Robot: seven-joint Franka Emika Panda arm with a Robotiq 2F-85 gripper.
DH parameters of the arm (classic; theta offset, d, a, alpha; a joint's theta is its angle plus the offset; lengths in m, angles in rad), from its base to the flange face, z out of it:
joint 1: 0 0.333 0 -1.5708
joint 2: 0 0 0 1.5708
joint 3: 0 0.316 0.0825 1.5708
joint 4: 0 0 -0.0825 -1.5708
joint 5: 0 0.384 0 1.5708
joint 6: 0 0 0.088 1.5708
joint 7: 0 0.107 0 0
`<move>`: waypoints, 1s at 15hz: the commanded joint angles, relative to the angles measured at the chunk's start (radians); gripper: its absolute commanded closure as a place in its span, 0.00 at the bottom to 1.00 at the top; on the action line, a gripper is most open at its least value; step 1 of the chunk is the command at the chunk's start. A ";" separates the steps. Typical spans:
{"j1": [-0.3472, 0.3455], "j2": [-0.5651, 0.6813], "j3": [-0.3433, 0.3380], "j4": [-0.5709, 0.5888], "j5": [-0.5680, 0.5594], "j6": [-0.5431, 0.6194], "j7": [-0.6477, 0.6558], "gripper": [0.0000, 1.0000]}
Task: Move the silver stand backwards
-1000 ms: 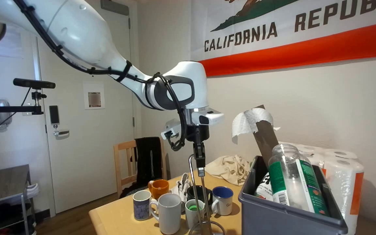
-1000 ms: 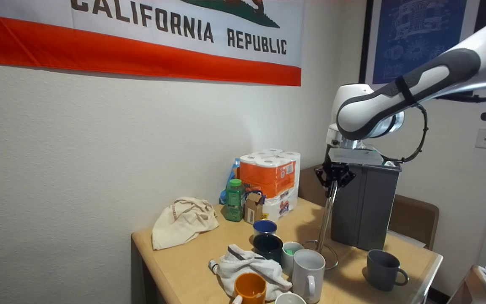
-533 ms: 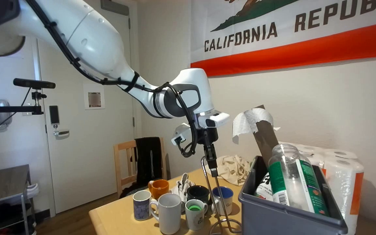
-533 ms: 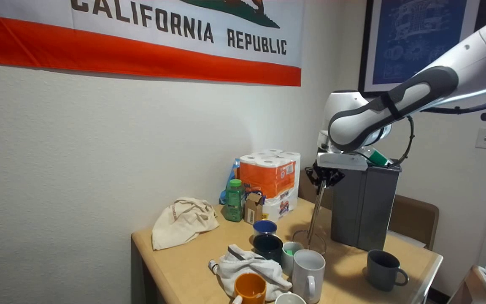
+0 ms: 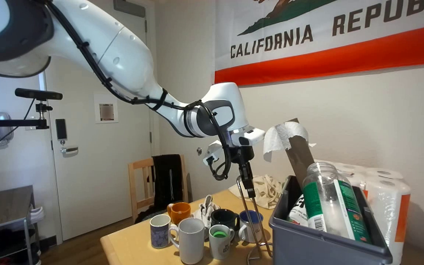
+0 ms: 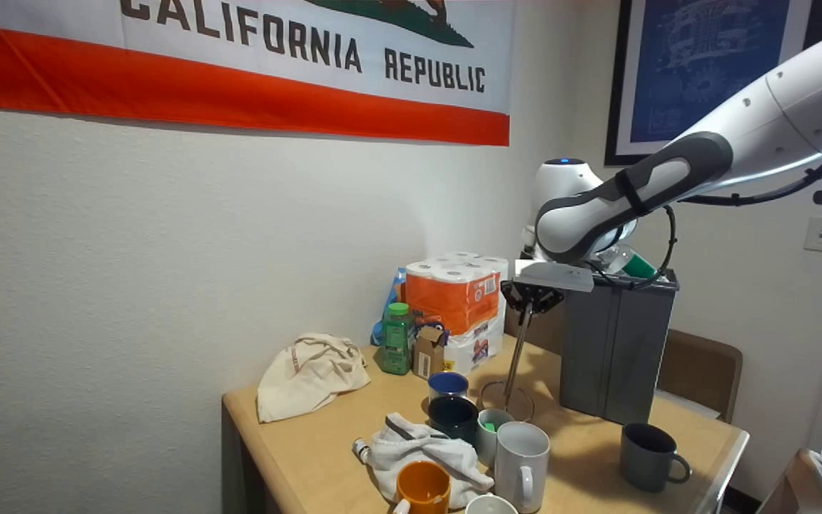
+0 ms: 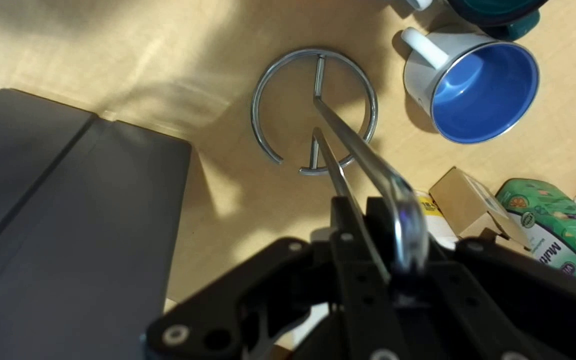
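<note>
The silver stand (image 5: pixel 247 209) is a pair of thin shiny rods on an open ring base. It (image 6: pixel 518 357) shows in both exterior views, here between the mugs and the grey bin, leaning slightly. My gripper (image 5: pixel 251 192) is shut on its upper part; it also shows in the exterior view above the stand (image 6: pixel 529 305). In the wrist view the rods (image 7: pixel 358 147) run up between the fingers (image 7: pixel 361 210), and the looped top lies close to the camera. I cannot tell whether the ring base touches the table or hangs just above it.
A grey bin (image 6: pixel 614 350) stands beside the stand. A blue-lined mug (image 7: pixel 485 92), a dark mug (image 6: pixel 454 417), a white mug with green inside (image 6: pixel 494 428) and a tall white mug (image 6: pixel 521 460) stand near the base. Paper rolls (image 6: pixel 457 293) stand behind, a grey mug (image 6: pixel 646 457) in front.
My gripper and the silver stand have moved together toward the flag wall, past the green-filled mug and nearer the blue-lined mug. The mugs and the bin have not moved.
</note>
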 commanded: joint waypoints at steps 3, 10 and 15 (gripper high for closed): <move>0.017 0.074 -0.032 0.109 0.000 0.007 0.079 0.97; 0.040 0.122 -0.083 0.165 -0.051 -0.003 0.131 0.52; 0.060 0.126 -0.109 0.169 -0.102 -0.006 0.173 0.15</move>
